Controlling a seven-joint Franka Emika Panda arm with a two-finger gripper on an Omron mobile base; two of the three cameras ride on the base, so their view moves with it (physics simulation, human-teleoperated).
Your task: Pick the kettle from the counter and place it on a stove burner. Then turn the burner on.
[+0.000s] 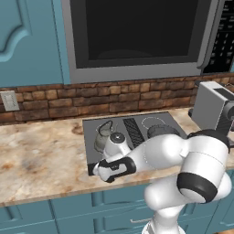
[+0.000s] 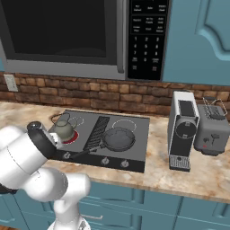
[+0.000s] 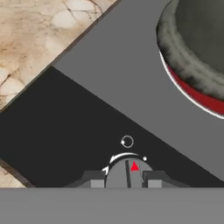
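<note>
Kettle: the kettle (image 2: 63, 129) sits on the stove burner (image 2: 73, 137) at the left of the cooktop (image 2: 134, 152), mid-left of the right base frame; that ring glows red beneath it.
Done: kettle is off the desk (image 1: 41, 160) and placed; the red glow suggests the burner is on.
Left: probably only finishing the turn and letting go.
Knob: the knob (image 3: 128, 173), bottom centre of the hand frame, carries a red marker.
Hand: the hand (image 3: 127, 179) is pinching the knob from both sides.
Arm: bent low over the cooktop's front strip.
</note>
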